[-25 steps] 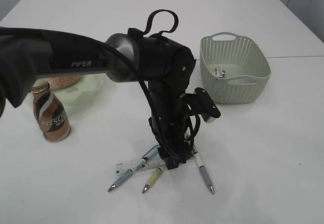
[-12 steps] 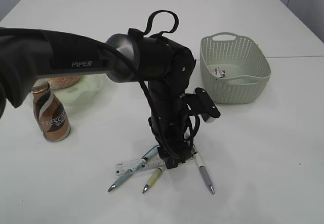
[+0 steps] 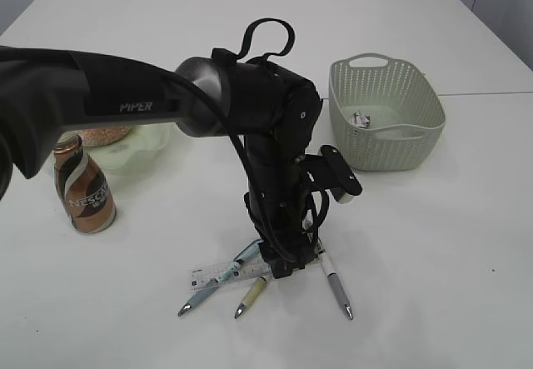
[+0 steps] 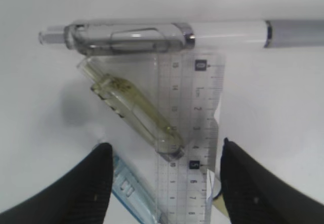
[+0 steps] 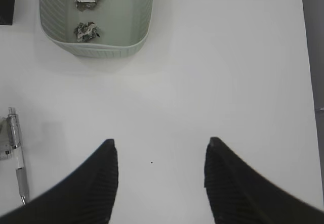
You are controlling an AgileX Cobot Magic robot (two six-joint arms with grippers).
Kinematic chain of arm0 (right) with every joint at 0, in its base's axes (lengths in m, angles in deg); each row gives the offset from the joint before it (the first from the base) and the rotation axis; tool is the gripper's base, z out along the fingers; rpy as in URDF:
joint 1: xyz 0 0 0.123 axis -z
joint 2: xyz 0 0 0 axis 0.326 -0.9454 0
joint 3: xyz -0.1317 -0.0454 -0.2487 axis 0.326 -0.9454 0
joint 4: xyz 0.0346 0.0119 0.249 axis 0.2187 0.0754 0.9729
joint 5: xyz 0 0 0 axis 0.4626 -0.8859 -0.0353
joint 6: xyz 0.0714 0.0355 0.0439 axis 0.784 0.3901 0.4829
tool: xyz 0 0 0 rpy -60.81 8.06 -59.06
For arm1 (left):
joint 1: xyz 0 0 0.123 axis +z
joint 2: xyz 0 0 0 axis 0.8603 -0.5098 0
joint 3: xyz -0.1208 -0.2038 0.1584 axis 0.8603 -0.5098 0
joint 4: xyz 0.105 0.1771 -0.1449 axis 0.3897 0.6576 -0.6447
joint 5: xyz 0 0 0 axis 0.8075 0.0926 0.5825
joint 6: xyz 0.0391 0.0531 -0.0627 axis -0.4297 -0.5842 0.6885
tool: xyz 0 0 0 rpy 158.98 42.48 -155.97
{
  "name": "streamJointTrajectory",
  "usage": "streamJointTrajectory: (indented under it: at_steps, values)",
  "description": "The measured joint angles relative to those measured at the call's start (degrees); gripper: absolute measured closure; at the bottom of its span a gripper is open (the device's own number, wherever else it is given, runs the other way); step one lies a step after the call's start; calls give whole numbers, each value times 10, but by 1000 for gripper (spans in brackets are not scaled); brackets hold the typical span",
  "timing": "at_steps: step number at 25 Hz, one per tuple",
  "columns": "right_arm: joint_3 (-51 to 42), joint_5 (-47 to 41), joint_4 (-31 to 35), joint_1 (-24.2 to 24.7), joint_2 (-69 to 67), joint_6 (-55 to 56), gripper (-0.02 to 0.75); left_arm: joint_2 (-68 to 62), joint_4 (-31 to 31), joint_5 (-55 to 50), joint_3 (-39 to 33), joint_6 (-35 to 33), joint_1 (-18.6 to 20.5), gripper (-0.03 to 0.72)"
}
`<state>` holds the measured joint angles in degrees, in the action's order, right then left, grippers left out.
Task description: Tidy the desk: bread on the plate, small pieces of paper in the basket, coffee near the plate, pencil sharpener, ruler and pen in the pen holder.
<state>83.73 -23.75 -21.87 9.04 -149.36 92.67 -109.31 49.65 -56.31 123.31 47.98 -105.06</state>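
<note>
**Desk editor:** Right, what is happening at this desk?

**Photographer:** A black robot arm is reaching down from the left, its left gripper [image 4: 162, 183] hanging with fingers spread just above a short clear plastic ruler [image 4: 190, 133] with black scale marks. Nothing is pinched. Three pens are crowding that ruler on the large white tabletop [image 3: 433, 244]: a white-and-grey pen [image 4: 167, 34] lying across its top end, a yellowish clear-barrelled pen [image 4: 136, 113] slanting over it, and a bluish one [image 4: 129, 191] poking in by the left finger.

**Desk editor:** And the other claw?

**Photographer:** The right gripper [image 5: 159, 181] is hovering over bare table, spread and empty, with the grey-green latticed plastic basket [image 5: 96, 49] ahead of it holding two crumpled paper scraps [image 5: 87, 11].

**Desk editor:** The rest?

**Photographer:** The brown Nescafe coffee bottle [image 3: 83, 187] is standing just beside the ruffled pale-green glass plate [image 3: 137, 151], with the grainy brown bread [image 3: 104, 134] on it. The pen holder is not clearly showing.

**Desk editor:** Where is the risk?

**Photographer:** My guess: closing here is catching the yellowish pen along with the ruler, or the flat ruler is slipping because it lies flush on the table.
</note>
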Motion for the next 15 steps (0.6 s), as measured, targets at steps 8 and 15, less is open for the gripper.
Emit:
streamJointTrajectory:
  at_steps: [8, 15]
  values:
    - [0, 0, 0, 0, 0, 0, 333, 0, 0, 0, 0, 0, 0, 197]
    - [0, 0, 0, 0, 0, 0, 334, 0, 3, 1, 0, 0, 0, 246]
